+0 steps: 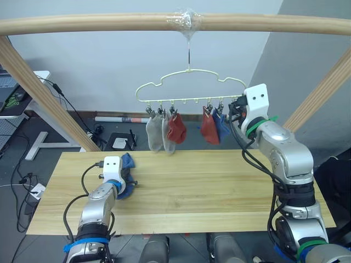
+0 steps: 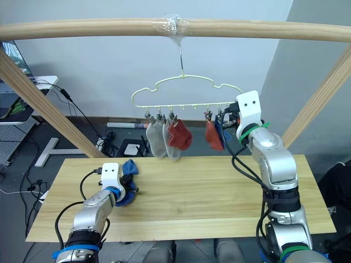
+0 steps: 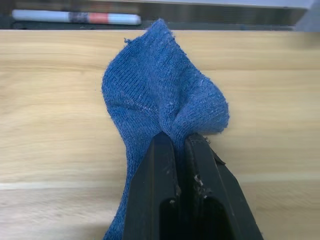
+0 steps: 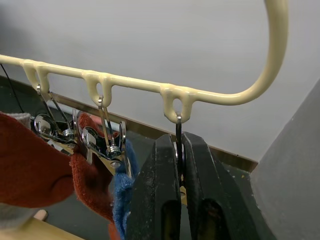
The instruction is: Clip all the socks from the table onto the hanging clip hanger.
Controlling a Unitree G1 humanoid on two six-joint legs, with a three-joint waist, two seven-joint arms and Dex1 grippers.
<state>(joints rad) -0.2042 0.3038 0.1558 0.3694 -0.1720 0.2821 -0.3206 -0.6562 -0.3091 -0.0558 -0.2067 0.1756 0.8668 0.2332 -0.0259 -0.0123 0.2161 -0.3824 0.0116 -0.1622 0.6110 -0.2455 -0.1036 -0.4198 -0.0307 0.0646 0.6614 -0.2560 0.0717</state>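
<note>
A blue sock (image 3: 160, 105) lies bunched on the left part of the table (image 1: 219, 186), and my left gripper (image 3: 179, 137) is shut on a fold of it. Up on the cream clip hanger (image 1: 189, 82) hang two grey socks (image 1: 155, 133), a rust-red sock (image 1: 176, 129), a second rust-red sock (image 1: 209, 127) and a blue sock (image 1: 222, 125). My right gripper (image 4: 178, 137) is raised at the hanger's right end, shut on the last metal clip (image 4: 178, 125), just beside the hanging blue sock (image 4: 122, 195).
The hanger hangs from a round wooden top pole (image 1: 109, 23). Slanted poles stand at the left (image 1: 49, 96) and right (image 1: 323, 90) of the table. Cables and a white tube (image 1: 118, 119) lie on the floor behind.
</note>
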